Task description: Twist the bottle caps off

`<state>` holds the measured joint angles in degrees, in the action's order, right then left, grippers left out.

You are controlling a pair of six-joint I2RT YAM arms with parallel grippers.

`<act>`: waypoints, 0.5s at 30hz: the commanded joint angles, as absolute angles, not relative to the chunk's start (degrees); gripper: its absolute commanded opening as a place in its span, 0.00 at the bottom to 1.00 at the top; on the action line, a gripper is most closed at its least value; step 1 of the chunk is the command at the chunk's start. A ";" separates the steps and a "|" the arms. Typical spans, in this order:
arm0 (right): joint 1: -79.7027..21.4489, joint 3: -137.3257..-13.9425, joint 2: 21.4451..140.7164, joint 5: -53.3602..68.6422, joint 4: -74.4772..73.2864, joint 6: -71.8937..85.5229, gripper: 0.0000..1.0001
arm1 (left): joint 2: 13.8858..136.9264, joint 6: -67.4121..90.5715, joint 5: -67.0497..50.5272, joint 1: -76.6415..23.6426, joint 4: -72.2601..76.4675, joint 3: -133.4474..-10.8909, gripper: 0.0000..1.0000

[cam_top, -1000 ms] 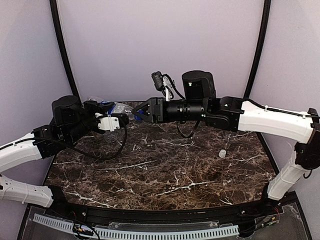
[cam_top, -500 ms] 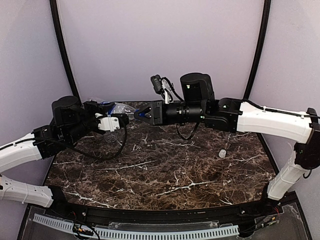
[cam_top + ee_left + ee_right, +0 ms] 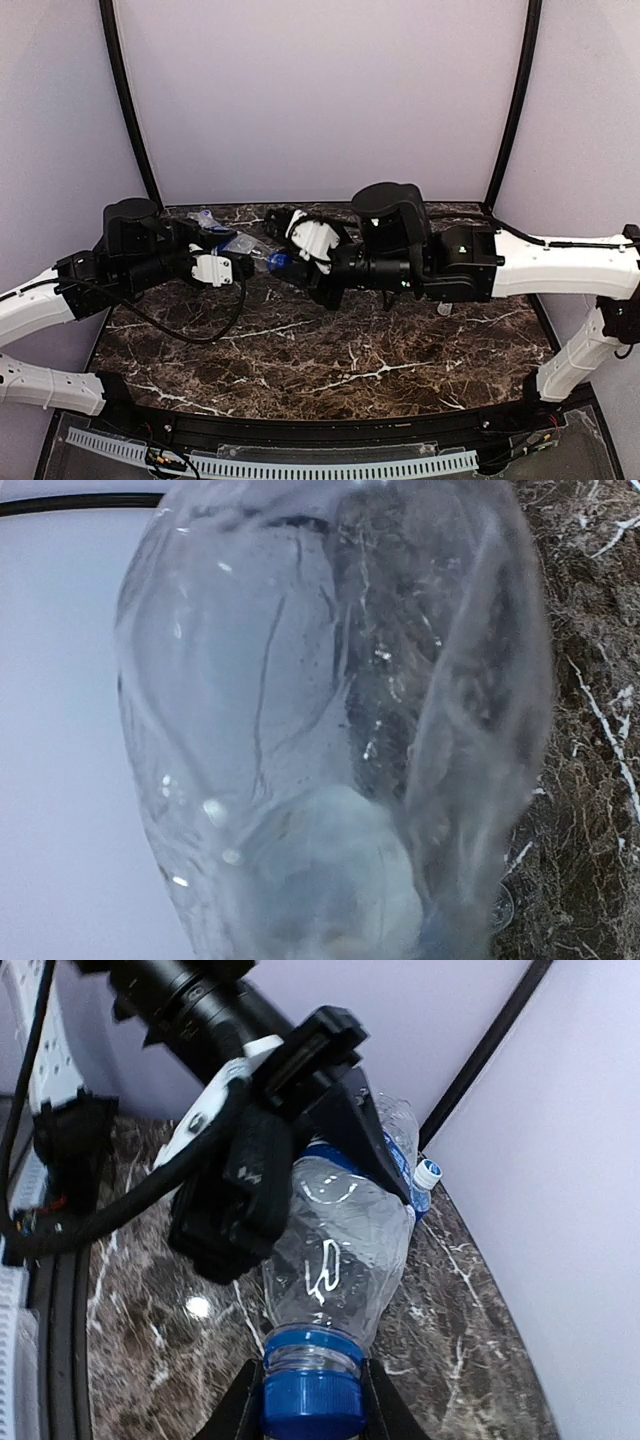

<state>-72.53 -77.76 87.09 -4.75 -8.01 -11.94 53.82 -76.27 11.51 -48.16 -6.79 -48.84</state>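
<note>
My left gripper (image 3: 226,263) is shut on the body of a clear blue-labelled bottle (image 3: 250,252) and holds it tilted above the table. The bottle's blue cap (image 3: 278,262) points toward the right arm. In the right wrist view my right gripper (image 3: 312,1412) has a black finger (image 3: 238,1412) on each side of the blue cap (image 3: 312,1400), pressed against it. The crumpled clear bottle (image 3: 340,1250) runs up into the left gripper (image 3: 300,1170). The bottle (image 3: 330,720) fills the left wrist view and hides that gripper's fingers.
A blue-labelled bottle with a white cap (image 3: 428,1172) lies behind the held one, by the back wall. More bottles (image 3: 205,218) lie at the table's back left. A small white cap (image 3: 442,309) sits on the marble under the right arm.
My right wrist has rolled over, dropped and moved toward the front of the table, and its fingers now sit on the blue cap. The left gripper with the bottle has barely shifted.
</note>
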 commanded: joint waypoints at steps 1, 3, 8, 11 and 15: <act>-80.52 -74.22 85.17 -20.25 -8.11 -51.25 0.00 | 53.85 -73.66 9.04 -47.47 -17.54 -50.15 0.17; -81.94 -73.49 86.62 -29.82 -6.67 -61.57 0.00 | 53.80 -72.07 8.04 -47.44 -20.27 -50.38 0.17; -83.65 -68.32 85.91 -37.79 5.21 -80.56 0.00 | 53.06 -67.43 5.51 -47.47 -23.77 -49.49 0.16; -83.94 -67.58 84.40 -37.20 9.14 -81.93 0.00 | 52.48 -65.72 5.36 -47.46 -23.92 -48.32 0.16; -79.86 -75.64 84.70 -41.38 2.18 -59.55 0.00 | 51.40 -58.77 4.67 -47.42 -22.84 -47.09 0.17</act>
